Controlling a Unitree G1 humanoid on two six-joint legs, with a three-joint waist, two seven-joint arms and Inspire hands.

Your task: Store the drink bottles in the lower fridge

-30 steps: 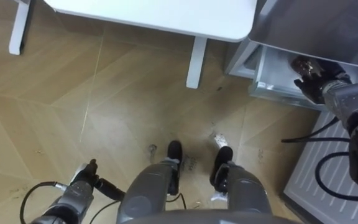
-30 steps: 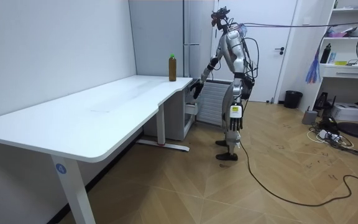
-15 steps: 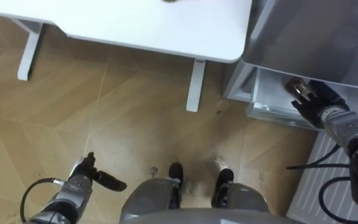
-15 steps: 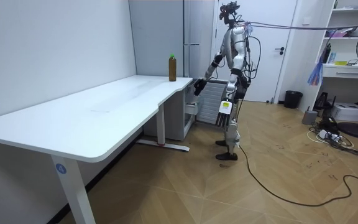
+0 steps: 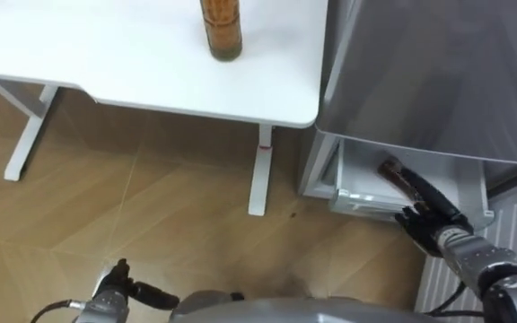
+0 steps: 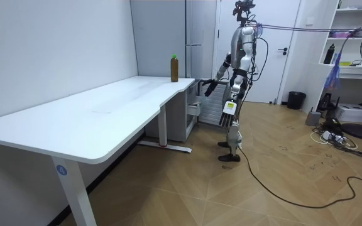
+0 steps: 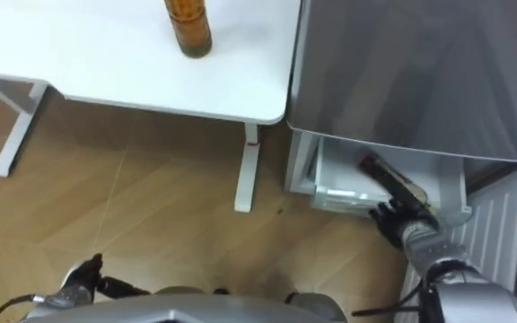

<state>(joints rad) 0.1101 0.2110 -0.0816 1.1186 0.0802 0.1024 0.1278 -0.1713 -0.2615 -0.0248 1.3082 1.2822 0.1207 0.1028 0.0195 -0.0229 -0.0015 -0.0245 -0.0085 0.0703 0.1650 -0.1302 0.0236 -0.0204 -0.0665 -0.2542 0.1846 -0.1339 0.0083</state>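
The left hand hangs low, well left of the fridge, fingers relaxed and holding nothing. On the bench, just left of the fridge, a brown bottle stands upright. At the fridge's foot the lower compartment is open. The right hand is open at the near end of a dark bottle, whose far end reaches into it. Stowing this drink looks like the step in hand. Next, I judge: withdraw the hand, then fetch the brown bottle.
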